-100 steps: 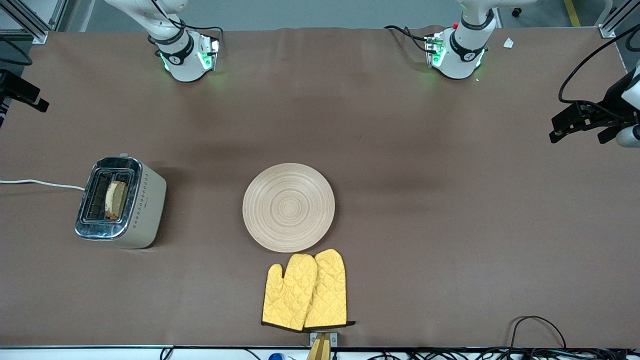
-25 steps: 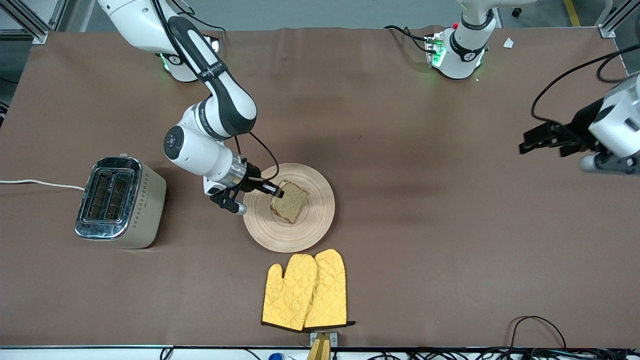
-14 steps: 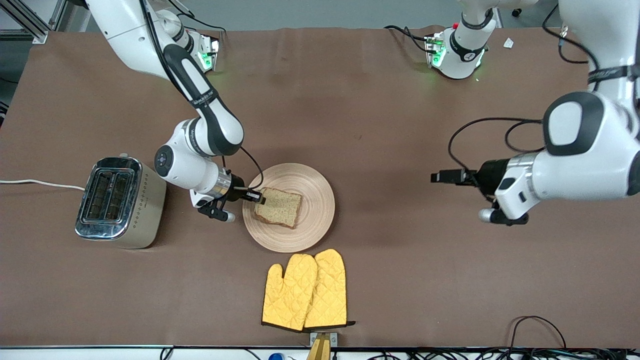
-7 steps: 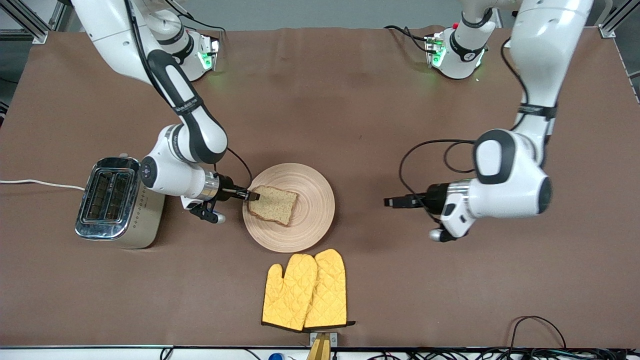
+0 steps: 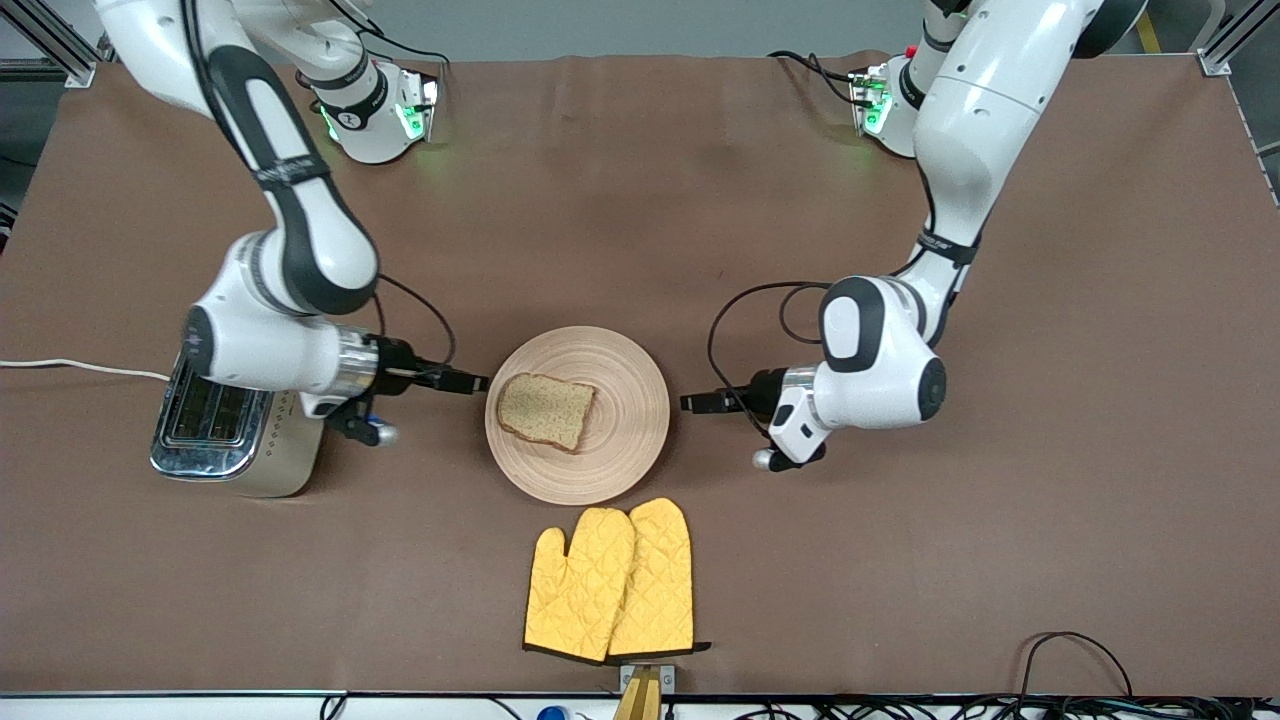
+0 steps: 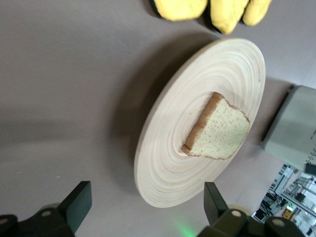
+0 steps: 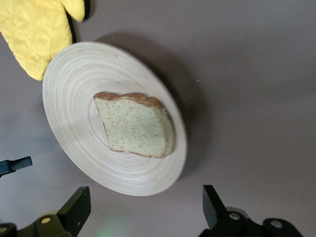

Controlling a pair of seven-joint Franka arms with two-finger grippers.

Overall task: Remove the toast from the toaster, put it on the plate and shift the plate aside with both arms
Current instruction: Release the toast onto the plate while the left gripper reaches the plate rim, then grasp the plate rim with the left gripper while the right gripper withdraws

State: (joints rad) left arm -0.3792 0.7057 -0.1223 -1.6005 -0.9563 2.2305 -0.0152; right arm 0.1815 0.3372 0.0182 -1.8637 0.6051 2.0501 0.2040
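The toast (image 5: 546,410) lies flat on the round beige plate (image 5: 630,420), off-centre toward the right arm's end of the table. My right gripper (image 5: 470,382) is well above the table beside the plate's rim on the toaster's side, open and holding nothing. In the right wrist view the toast (image 7: 136,124) and plate (image 7: 74,89) lie just ahead of the right gripper (image 7: 144,202). My left gripper (image 5: 695,403) is above the table beside the rim toward the left arm's end, open and empty. The left wrist view shows the plate (image 6: 232,64) and toast (image 6: 219,131) ahead of the left gripper (image 6: 146,197).
A chrome and beige toaster (image 5: 240,440) stands toward the right arm's end, partly covered by the right arm's wrist. Two yellow oven mitts (image 5: 610,580) lie nearer the front camera than the plate, almost touching its rim. Cables run along the front edge.
The right gripper opened, let go of the toast onto the plate and drew back toward the toaster. The left arm swung in from the table's end to the plate's rim.
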